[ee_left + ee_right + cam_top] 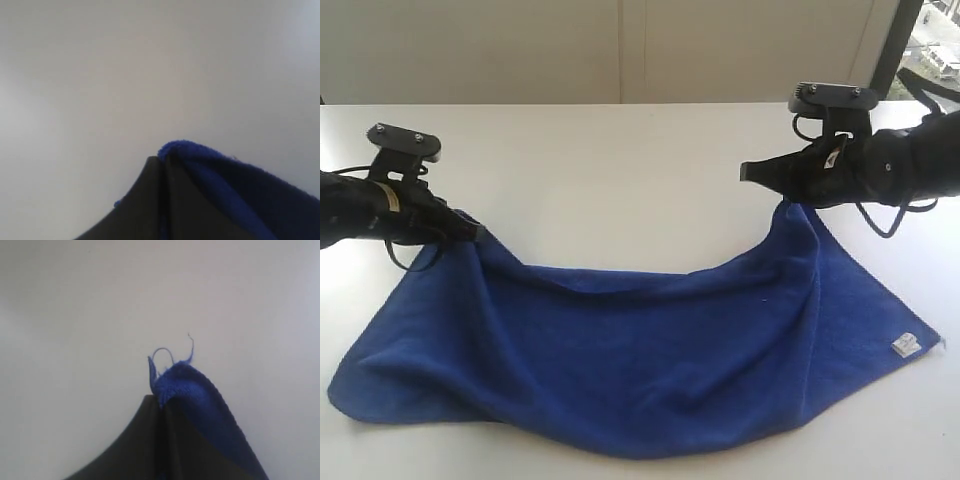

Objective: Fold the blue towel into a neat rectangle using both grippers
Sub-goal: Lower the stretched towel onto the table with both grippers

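The left gripper [472, 231] is clamped shut on one corner of the blue towel [650, 350]. In the left wrist view its dark fingers [150, 200] are pressed together, with a rounded tuft of blue cloth poking out just past their tips. The right gripper [757, 173] is likewise closed tight on the opposite corner. In the right wrist view a bunched blue nub and a couple of loose threads [165, 352] stick out beyond its closed fingers [145, 440]. Both held corners are raised off the white table [620, 150]. From each gripper the cloth drops away steeply, and its upper edge sags in a shallow curve between the two. Below and in front of the grippers the rest of the towel lies spread on the table in soft folds. One rounded free corner lies below and outward of the left gripper. A pointed free corner lies below and outward of the right gripper, and it carries a small white label [905, 344]. The grippers are well apart, with bare table between and behind them.
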`<state>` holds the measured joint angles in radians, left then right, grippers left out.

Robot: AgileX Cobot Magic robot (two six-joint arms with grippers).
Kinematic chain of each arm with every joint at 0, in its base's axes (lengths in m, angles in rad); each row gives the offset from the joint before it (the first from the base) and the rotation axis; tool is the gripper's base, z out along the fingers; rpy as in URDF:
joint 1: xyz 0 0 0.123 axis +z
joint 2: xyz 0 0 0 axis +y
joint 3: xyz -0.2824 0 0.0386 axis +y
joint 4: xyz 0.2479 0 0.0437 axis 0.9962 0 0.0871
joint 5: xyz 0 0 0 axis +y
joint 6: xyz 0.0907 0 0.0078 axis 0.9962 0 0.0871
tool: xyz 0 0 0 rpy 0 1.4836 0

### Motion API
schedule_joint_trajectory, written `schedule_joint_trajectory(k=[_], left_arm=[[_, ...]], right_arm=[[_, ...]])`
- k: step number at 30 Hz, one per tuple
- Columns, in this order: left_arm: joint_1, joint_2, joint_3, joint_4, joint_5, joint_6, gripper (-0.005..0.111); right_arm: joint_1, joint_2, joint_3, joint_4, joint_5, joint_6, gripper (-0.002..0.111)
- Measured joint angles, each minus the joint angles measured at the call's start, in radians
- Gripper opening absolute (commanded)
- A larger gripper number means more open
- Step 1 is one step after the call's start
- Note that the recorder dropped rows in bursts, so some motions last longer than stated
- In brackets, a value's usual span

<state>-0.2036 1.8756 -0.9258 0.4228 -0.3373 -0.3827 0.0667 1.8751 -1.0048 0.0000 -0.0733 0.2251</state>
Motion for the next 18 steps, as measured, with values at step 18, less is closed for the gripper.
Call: schedule_joint_trajectory(k=[18], left_arm=[[0.042, 0.078, 0.0, -0.293, -0.135, 0.163, 0.0]], right_arm=[[-0.053, 0.088, 0.0, 0.216, -0.162, -0.003, 0.0]])
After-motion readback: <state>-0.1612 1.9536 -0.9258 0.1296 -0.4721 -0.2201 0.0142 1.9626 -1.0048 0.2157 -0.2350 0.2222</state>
